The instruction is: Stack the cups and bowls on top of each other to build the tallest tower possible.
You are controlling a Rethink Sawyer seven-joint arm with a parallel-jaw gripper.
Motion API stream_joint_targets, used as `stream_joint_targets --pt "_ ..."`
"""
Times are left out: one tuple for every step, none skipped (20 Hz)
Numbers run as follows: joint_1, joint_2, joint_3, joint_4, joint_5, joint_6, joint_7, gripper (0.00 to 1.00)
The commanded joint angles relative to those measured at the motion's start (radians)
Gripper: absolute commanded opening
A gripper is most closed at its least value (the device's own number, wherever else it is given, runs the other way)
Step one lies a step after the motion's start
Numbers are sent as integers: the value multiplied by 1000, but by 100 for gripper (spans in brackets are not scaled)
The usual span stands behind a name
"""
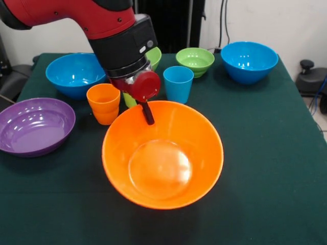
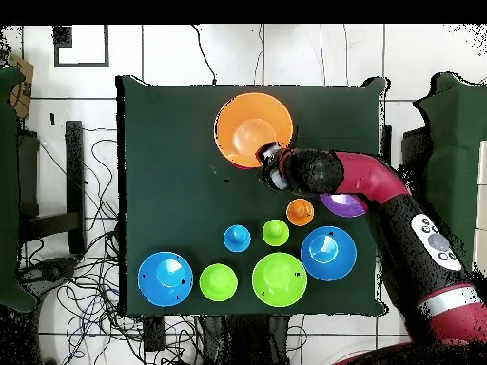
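The big orange bowl (image 1: 163,153) (image 2: 253,128) is near the front edge of the green cloth. My gripper (image 1: 148,115) (image 2: 267,157) is at its far rim, shut on the rim. One black finger (image 1: 148,114) reaches down inside the wall; the other is hidden behind it. Just beyond the bowl are two stacked orange cups (image 1: 103,103) (image 2: 300,212), the blue cup (image 1: 178,84) (image 2: 237,238) and the lime green cup (image 1: 129,100) (image 2: 275,232), which my wrist half hides.
The purple bowl (image 1: 33,126) (image 2: 342,203) lies to one side. Two blue bowls (image 1: 75,74) (image 1: 249,61), a small green bowl (image 1: 195,61) and a large green bowl (image 1: 154,56) (image 2: 279,278) line the far side of the table.
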Motion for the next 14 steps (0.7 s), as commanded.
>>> stream_joint_targets --pt "49 64 -44 -121 25 134 -148 0" --pt "48 64 -45 -124 24 136 -151 0" --pt "46 70 -46 -135 23 145 -162 0" --pt "43 76 -46 -147 22 153 -173 0" --pt "40 83 -46 -159 21 162 -185 0" --pt "38 83 -46 -160 20 171 -193 0" --pt "37 81 -45 -148 18 165 -190 0" --pt "34 75 -45 -135 17 162 -185 0" --pt "32 70 -44 -122 16 159 -181 0" --pt "28 65 -40 -108 21 159 -177 0" --pt "25 61 -37 -94 25 160 -173 0" --pt "20 43 -32 -61 34 162 -163 0" --pt "17 30 -32 -40 36 162 -158 0" --pt "14 5 -30 -12 44 171 -152 0"
